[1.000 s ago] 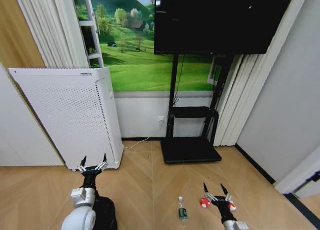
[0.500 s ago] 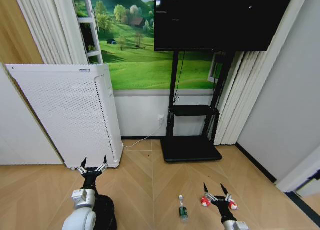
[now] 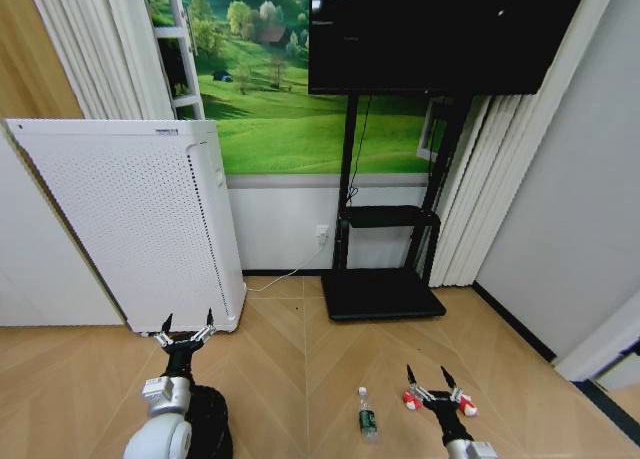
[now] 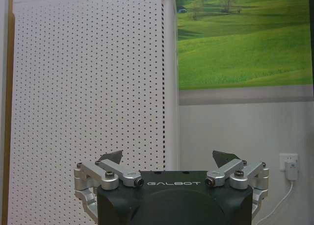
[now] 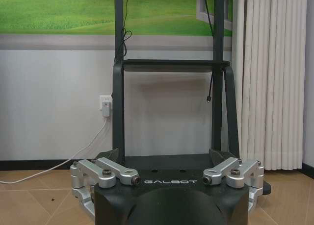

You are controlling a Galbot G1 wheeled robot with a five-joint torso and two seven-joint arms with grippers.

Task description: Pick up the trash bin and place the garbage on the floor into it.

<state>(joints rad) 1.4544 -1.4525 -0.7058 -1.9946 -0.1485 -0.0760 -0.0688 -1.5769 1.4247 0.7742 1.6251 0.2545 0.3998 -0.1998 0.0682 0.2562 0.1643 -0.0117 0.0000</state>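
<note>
Nothing done yet, by the look of it. Left gripper (image 3: 187, 331) spread wide & empty, trash bin (image 3: 210, 424) just below/behind it by the arm. Right gripper (image 3: 431, 387) also wide open, empty, w/ two red-white wrappers (image 3: 410, 402) either side of it on the floor (image 3: 290, 379); bottle (image 3: 366, 416) just to its left. Beyond: air purifier (image 3: 130, 219), TV stand (image 3: 380, 294). Still left: grab bin, collect all three bits.

Black mesh trash bin (image 3: 210, 424) lower left; bottle (image 3: 367, 417), wrappers (image 3: 410, 402) on floor (image 3: 300, 369).

herringbone floor (image 3: 290, 359), bottle (image 3: 367, 417), two wrappers (image 3: 409, 402), bin (image 3: 212, 424)
</note>
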